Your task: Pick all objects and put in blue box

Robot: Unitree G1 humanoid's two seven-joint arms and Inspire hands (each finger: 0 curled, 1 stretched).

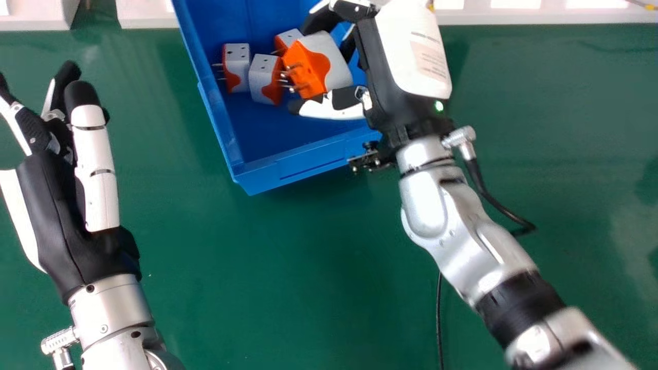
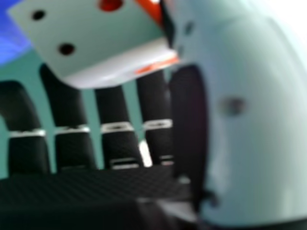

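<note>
And here we are over the blue open-topped plastic box (image 1: pixel 308 165), my silver-armed, black-and-white right hand (image 1: pixel 375 77) inside its right-hand part, gripping a chunky white-and-orange plug adapter (image 1: pixel 336 61) with bare metal prongs. Thumb on the near side, fingers on the far side, a narrow, closed hold. 3 smaller-looking adapters sit in the box: a white-and-orange block with socket holes (image 1: pixel 237 67) nearest its left wall, a similar white cube with an orange side (image 1: pixel 265 77) just inboard, and a small white-topped piece (image 1: pixel 288 38) farther back.

So, this is the release, I judge. I want to edge nearer, over the bare floor of the box, so the prongs don't snag the neighbours; then lower gently, part thumb and fingers evenly, and lift straight up clear of the rim. My black-and-white left hand (image 1: pixel 57 210) idles outside the box, left of it, fingers loosely extended.

Now, the tricky bits! The box's far end is cut off, my hand covers its right side, and the held adapter overlaps the rear piece. Are those prongs touching the cube? I cannot tell, nor how high the adapter hangs above the box floor.
</note>
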